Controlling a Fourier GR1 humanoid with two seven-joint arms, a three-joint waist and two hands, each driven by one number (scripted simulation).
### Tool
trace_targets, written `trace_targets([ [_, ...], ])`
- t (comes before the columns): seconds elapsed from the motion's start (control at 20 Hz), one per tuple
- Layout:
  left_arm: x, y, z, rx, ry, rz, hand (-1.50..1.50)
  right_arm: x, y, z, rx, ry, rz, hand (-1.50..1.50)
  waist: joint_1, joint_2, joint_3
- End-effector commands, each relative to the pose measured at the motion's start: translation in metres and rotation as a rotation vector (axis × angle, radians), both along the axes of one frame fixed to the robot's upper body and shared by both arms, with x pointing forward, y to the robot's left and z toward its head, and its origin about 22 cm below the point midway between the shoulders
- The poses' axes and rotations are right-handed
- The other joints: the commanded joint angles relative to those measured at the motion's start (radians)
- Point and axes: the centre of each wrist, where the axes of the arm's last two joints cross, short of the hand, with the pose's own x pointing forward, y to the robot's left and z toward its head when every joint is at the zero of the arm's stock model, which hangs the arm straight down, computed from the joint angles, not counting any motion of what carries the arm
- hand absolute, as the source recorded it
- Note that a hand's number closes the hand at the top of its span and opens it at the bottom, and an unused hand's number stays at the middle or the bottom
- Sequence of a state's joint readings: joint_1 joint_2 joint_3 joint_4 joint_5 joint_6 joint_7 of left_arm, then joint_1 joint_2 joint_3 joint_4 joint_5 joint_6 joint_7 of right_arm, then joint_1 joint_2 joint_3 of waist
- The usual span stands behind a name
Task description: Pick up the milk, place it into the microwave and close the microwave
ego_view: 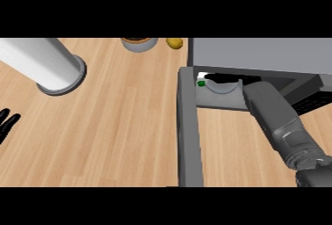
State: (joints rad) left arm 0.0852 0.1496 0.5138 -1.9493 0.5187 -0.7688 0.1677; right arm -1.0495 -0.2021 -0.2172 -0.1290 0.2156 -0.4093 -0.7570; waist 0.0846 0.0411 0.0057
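Reaches with the right hand point(227, 80) into the microwave point(259, 52), black against the dark of the cavity just inside the opening. Cannot tell whether clenched, released or grasping: too much lost in shadow and behind the grey forearm point(279, 118), which runs slantwise from the view's lower right corner up to the microwave's mouth.

Sits right under that hand: the milk point(220, 89), a small white shape with a green spot, already within the microwave, at the left end of the opening, close by the hinge side. Touching the hand or only just beside it, cannot say. Cannot tell its long axis either from so steep a look down.

Stands wide open: the door point(188, 132), seen edge-on as a grey bar running from the microwave's left front corner toward the view's lower edge. Lies left of the forearm, with bare counter point(227, 145) between the two.

Rests well to the left of the microwave, at the view's left edge: the left hand point(6, 123), fingers straight and pointing up. Judged much the farther of the two from both milk and door.

Probably turns next on letting go, drawing the right hand back out, then swinging the door to from its outer left side.

Beyond the microwave's left: a white cylinder point(48, 61), a cup point(138, 44), a yellow thing point(174, 42).
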Motion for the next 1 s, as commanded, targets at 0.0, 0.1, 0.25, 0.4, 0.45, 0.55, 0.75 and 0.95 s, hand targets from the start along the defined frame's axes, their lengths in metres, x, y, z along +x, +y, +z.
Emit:
trace_targets([
  [0.0, 0.005, -0.006, 0.001, -0.005, -0.007, -0.045, -1.50, -0.010, -0.007, -0.018, 0.127, 0.012, 0.052, -1.50, -0.016, -0.009, -0.002],
  [0.1, 0.002, -0.018, 0.000, -0.004, -0.003, -0.057, -1.50, -0.023, 0.000, -0.040, 0.152, 0.064, 0.074, -1.50, -0.028, -0.017, -0.002],
  [0.25, 0.006, -0.027, -0.009, -0.020, 0.024, -0.094, 1.50, -0.024, -0.008, -0.041, 0.259, 0.084, 0.127, -1.50, -0.045, -0.024, -0.003],
  [0.4, 0.007, -0.034, -0.011, -0.038, 0.027, -0.121, 1.50, -0.031, -0.015, -0.051, 0.334, 0.102, 0.191, -1.50, -0.053, -0.028, -0.004],
  [0.45, 0.015, -0.056, -0.004, -0.027, 0.041, -0.130, 1.50, -0.039, -0.013, -0.062, 0.354, 0.109, 0.211, -1.50, -0.064, -0.031, -0.004],
  [0.55, 0.019, -0.053, 0.000, -0.012, 0.055, -0.132, 1.50, -0.050, 0.006, -0.078, 0.417, 0.119, 0.224, -1.50, -0.067, -0.033, -0.004],
  [0.75, 0.008, -0.077, -0.009, -0.029, 0.081, -0.162, 1.50, -0.074, -0.018, -0.104, 0.451, 0.122, 0.241, -1.50, -0.088, -0.044, -0.006],
  [0.95, 0.022, -0.091, -0.010, -0.025, 0.097, -0.200, 1.50, -0.079, -0.017, -0.104, 0.429, 0.136, 0.253, -1.50, -0.095, -0.046, -0.007],
])
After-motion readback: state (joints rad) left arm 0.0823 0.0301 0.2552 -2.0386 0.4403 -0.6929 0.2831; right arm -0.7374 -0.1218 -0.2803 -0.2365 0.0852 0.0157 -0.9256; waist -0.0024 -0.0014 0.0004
